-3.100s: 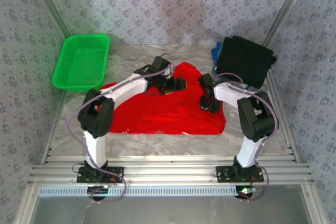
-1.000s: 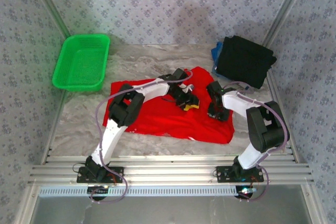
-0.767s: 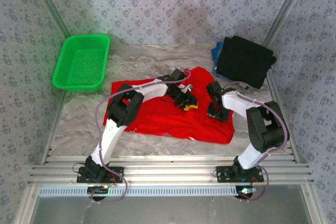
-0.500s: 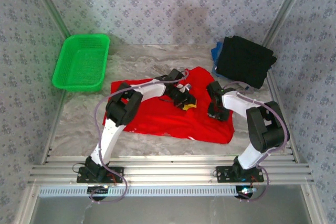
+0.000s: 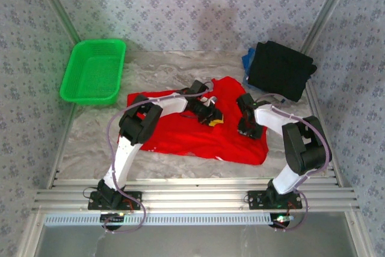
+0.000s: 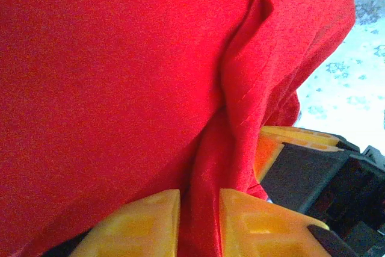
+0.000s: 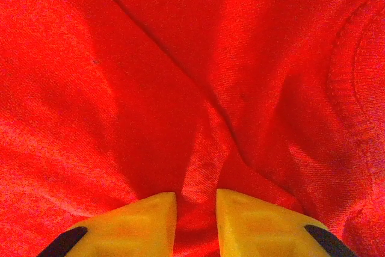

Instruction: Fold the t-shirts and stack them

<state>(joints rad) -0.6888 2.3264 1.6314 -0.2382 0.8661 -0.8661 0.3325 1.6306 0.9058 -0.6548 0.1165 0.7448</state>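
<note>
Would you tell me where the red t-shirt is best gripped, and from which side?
Probably pinch a raised ridge of cloth from above. The red t-shirt lies spread flat on the table, so only bunched folds offer a hold; the left claw and right claw each pinch such a pleat.

red t-shirt (image 5: 192, 139) spread rumpled, black t-shirt (image 5: 280, 70) folded far right

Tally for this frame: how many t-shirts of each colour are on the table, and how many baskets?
red t-shirt: 1
black t-shirt: 1, folded
blue t-shirt: 1, mostly under the black one
green basket: 1
Total: 4
</note>
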